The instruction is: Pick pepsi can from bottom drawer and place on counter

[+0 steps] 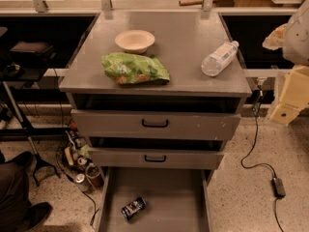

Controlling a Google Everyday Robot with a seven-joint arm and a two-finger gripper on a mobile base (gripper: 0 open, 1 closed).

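Pepsi can (133, 208) lies on its side, askew, on the flat grey floor of the pulled-out bottom drawer (174, 197), toward 7 o'clock of the floor that shows and clear of both drawer walls, untouched by the robot. The beige gripper (288, 103) hangs at 3 o'clock of the scene, off the cabinet's right flank and well apart from the can; whether it is open or closed cannot be told from this view, though it holds nothing that can be seen. Above the drawer, the grey metal table (183, 47) that tops the cabinet carries a shallow cream bowl (134, 40) at 12 o'clock, a crumpled green snack bag (134, 69) at 8 o'clock and a clear plastic water bottle (219, 58) lying on its side at 3 o'clock, with bare metal between the bag and the bottle. The two upper drawers (155, 123), each with a black handle, stand slightly ajar. Brownish cans (87, 175) sit among cables on the floor at the cabinet's lower left and are no part of the job. The task looks to be at its opening step: the approach to the can has not yet begun. The next move calls for the arm to swing leftward and down, past the fronts of the upper drawers, into the open drawer, and to line up across the can's round body, since a can on its side is likely to roll if nudged off-centre.
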